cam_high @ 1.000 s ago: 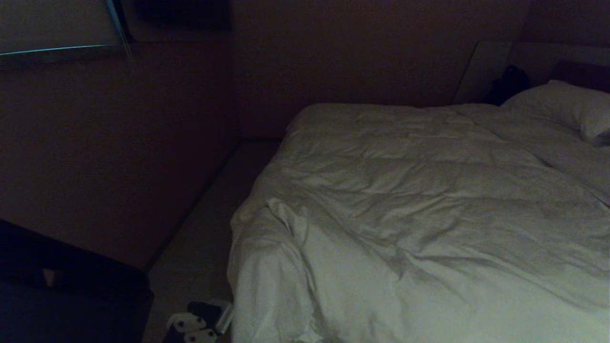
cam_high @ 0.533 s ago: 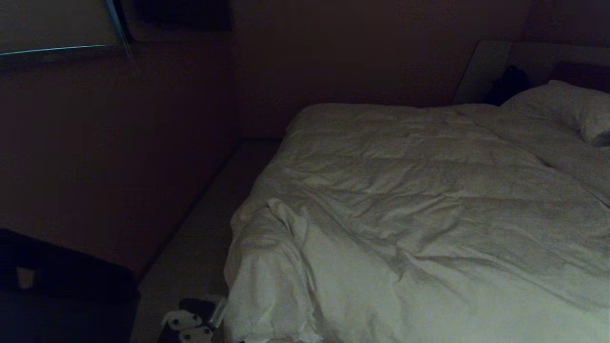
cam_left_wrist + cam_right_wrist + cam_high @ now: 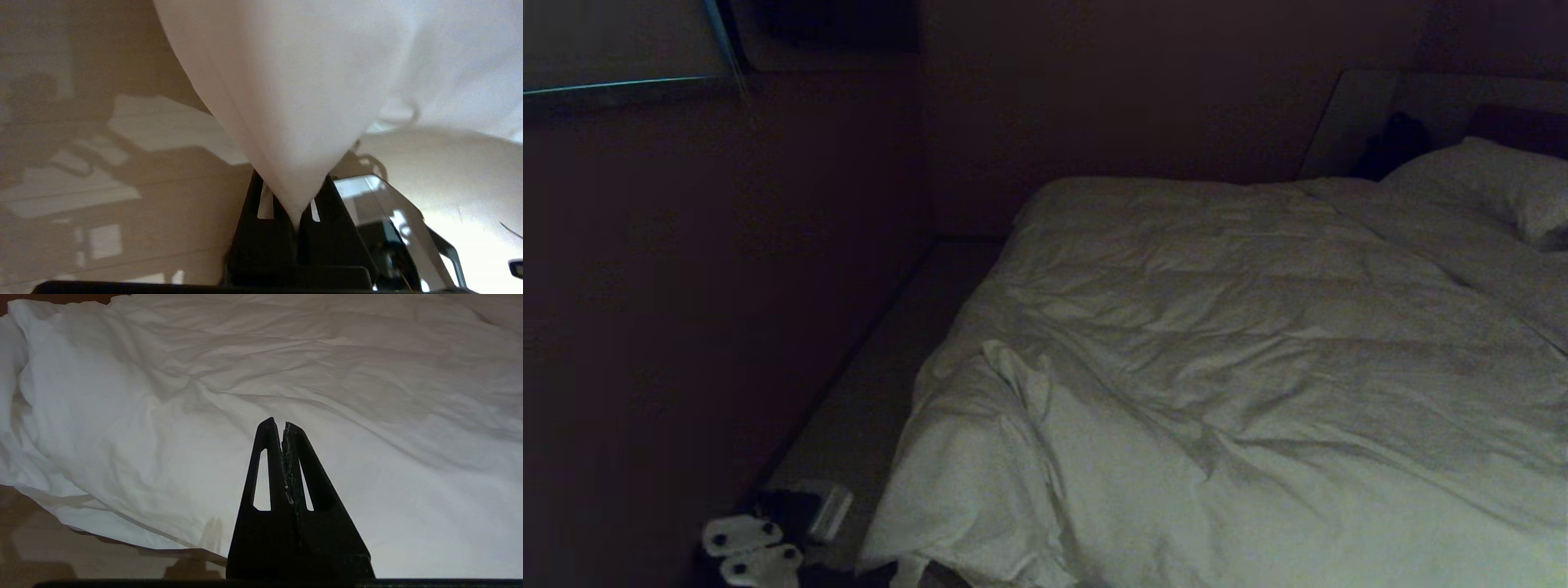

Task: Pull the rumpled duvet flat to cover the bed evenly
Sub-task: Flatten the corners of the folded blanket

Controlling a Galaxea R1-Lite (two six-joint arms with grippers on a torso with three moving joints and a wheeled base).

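Observation:
The white creased duvet (image 3: 1241, 367) lies spread over the bed (image 3: 1531, 282), its near left corner (image 3: 907, 539) drawn out over the bed's side. In the left wrist view my left gripper (image 3: 292, 192) is shut on a pinched point of the duvet (image 3: 294, 102), which fans out from the black fingers (image 3: 261, 220). Pale parts of the left arm (image 3: 752, 551) show low at the left of the head view, beside that corner. My right gripper (image 3: 282, 424) is shut with nothing in it, poised over the duvet (image 3: 286, 375) near its hanging edge.
A white pillow (image 3: 1494, 184) lies at the head of the bed before the dark headboard (image 3: 1519, 122). A dark object (image 3: 1392, 143) stands by it. A narrow strip of floor (image 3: 874, 384) runs between the bed and the wall (image 3: 727, 286).
The left arm's pale parts have moved left, and the duvet's near left corner has been drawn left with them. A dark shape at the lower left has left the view.

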